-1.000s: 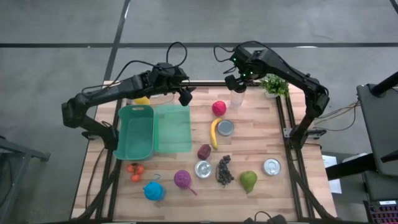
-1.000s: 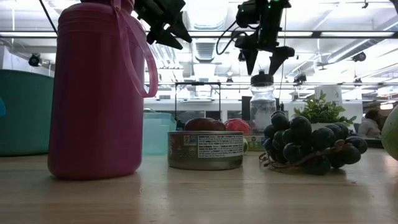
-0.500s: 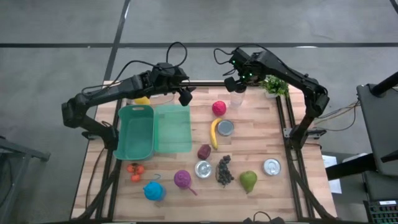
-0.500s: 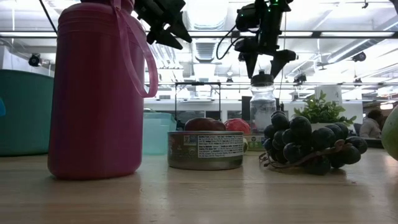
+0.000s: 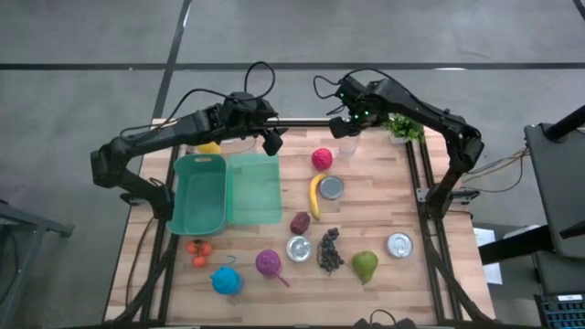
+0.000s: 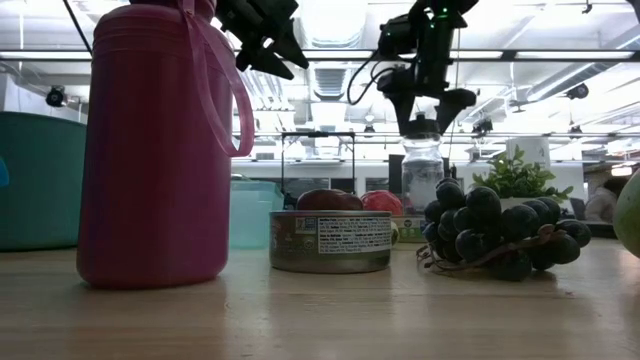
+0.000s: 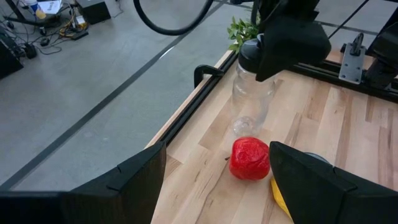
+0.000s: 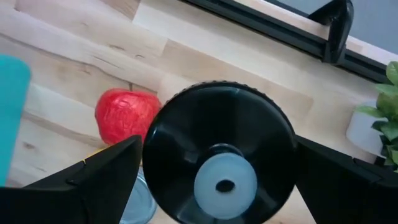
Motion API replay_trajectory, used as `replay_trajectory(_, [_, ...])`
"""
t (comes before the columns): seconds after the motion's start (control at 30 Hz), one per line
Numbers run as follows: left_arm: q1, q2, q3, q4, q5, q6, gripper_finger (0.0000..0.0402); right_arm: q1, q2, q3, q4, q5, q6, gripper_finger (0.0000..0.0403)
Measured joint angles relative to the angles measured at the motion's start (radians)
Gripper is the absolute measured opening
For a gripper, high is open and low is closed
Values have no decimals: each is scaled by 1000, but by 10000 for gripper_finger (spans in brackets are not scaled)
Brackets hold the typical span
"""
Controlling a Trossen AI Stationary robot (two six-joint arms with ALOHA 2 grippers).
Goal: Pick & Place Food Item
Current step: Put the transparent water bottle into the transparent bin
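High view: right gripper (image 5: 349, 128) spread over back-edge bottle (image 5: 348, 146).

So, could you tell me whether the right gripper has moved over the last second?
Yes. In the low view the right gripper has come down onto the clear bottle's black cap, fingers open either side, where earlier it hung above it.

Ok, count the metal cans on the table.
3 cans: one beside the banana, one left of the grapes, one right of the pear. None looks hidden.
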Motion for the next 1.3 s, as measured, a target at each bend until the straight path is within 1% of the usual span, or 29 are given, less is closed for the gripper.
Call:
replay_trajectory(0.3, [0, 0, 0, 0, 0, 3, 291, 0, 0, -50, 25, 0, 2, 382])
replay_trajectory(1.3, [0, 0, 0, 0, 0, 2, 291, 0, -1, -49, 52, 0, 40, 382])
